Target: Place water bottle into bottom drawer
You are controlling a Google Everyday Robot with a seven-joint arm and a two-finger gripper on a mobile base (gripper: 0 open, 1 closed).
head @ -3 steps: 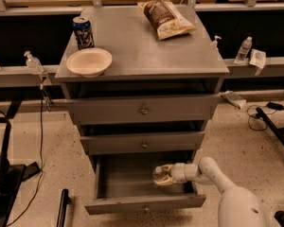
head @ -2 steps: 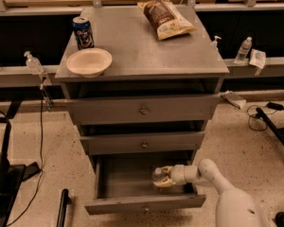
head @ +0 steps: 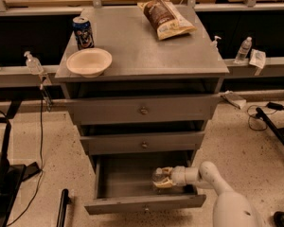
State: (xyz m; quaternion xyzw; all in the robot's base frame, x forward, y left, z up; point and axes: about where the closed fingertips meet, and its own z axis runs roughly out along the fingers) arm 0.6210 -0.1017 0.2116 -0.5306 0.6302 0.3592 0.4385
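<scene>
The bottom drawer (head: 145, 203) of the grey cabinet is pulled open, a deep box with a flat front and a small knob. My gripper (head: 164, 178) reaches in from the right, inside the drawer's right half, low near its floor. It is opening around the water bottle (head: 157, 177), a clear plastic bottle lying roughly level between the fingers. I cannot tell whether the bottle touches the drawer floor. My white arm (head: 206, 174) comes in over the drawer's right side.
On the cabinet top (head: 142, 51) stand a blue drink can (head: 83, 32), a pale bowl (head: 89, 61) and a chip bag (head: 166, 18). The two upper drawers (head: 143, 110) are closed. Sanitizer bottles (head: 33, 63) stand on side ledges. Cables and a black stand lie on the floor.
The gripper and bottle have stayed at almost the same spot inside the bottom drawer, perhaps a touch lower. Nothing else has moved.
</scene>
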